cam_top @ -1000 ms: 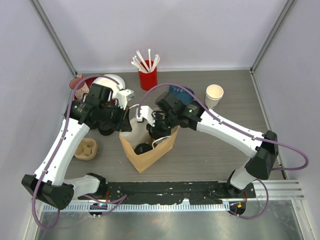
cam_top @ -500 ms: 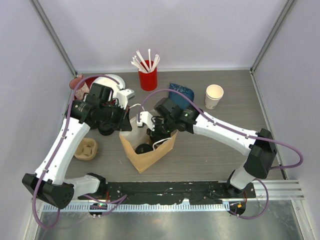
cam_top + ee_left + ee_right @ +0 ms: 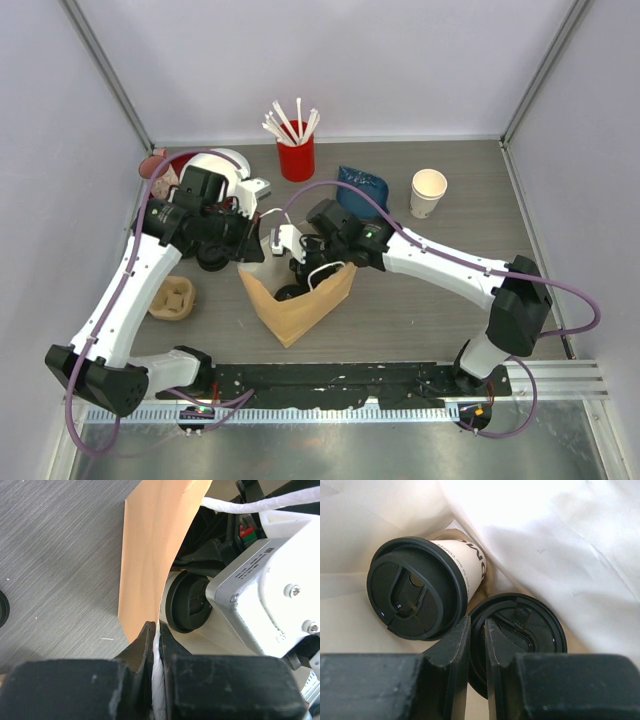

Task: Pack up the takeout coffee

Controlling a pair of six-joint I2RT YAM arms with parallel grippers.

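Observation:
Two takeout coffee cups with black lids are inside the brown paper bag (image 3: pixel 300 312). One cup (image 3: pixel 420 590) leans to the left. The other (image 3: pixel 530 630) stands upright beside it, and my right gripper (image 3: pixel 476 630) is shut on the near rim of its lid. From above, the right gripper (image 3: pixel 298 278) reaches down into the bag's mouth. My left gripper (image 3: pixel 157 637) is shut on the bag's white-lined edge (image 3: pixel 159 655) and holds the mouth apart at the bag's left side (image 3: pixel 256 254). One black lid (image 3: pixel 190 602) shows past the bag wall (image 3: pixel 150 550).
A red straw holder (image 3: pixel 296 158) stands at the back. A blue pouch (image 3: pixel 362 186) and a lidless paper cup (image 3: pixel 428 192) sit to its right. A cardboard cup carrier (image 3: pixel 172 298) lies left of the bag. A white dish (image 3: pixel 230 164) and a pink mug (image 3: pixel 157 164) are at back left.
My right arm has moved lower into the bag with the second cup, uncovering more of the blue pouch. The left gripper has kept its hold on the bag's edge.

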